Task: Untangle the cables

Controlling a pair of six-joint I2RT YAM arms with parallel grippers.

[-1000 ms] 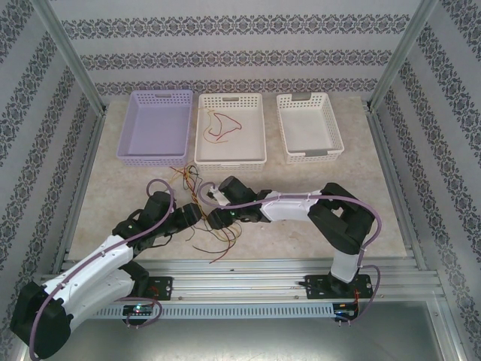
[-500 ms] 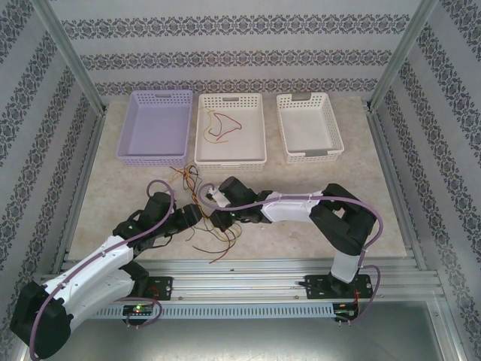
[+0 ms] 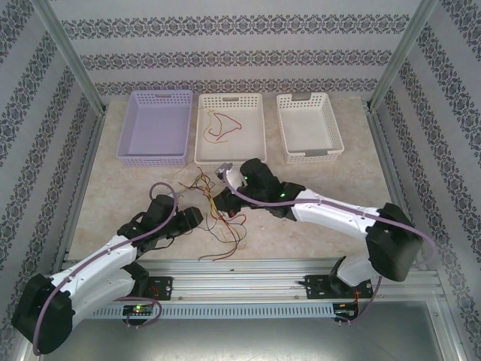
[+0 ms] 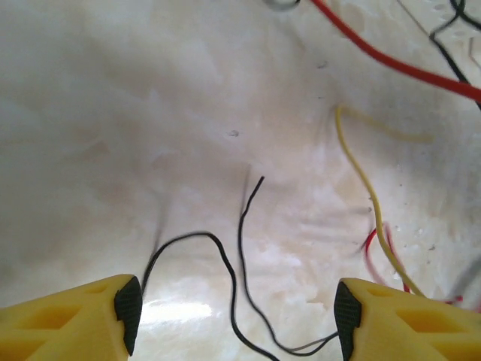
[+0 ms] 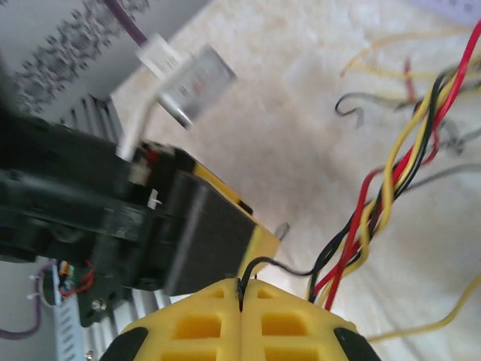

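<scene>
While the right tool is pinching one black wire of the cables tangled on the counter, it should be pulling away slowly. The left tool, gaping open, should be pinning the rest.

— Can you trace those thin red, yellow and black wires from overhead?
— No, too fine. I can't tell which crosses which.
— At the left wrist?
— Its yellow plastic fingers are cut by the bottom edge, and a red wire runs off the right.
— The right wrist?
— A thin black wire vanishes into the seam of the pressed-together yellow fingers. The black arm body beyond is blurred.
</scene>
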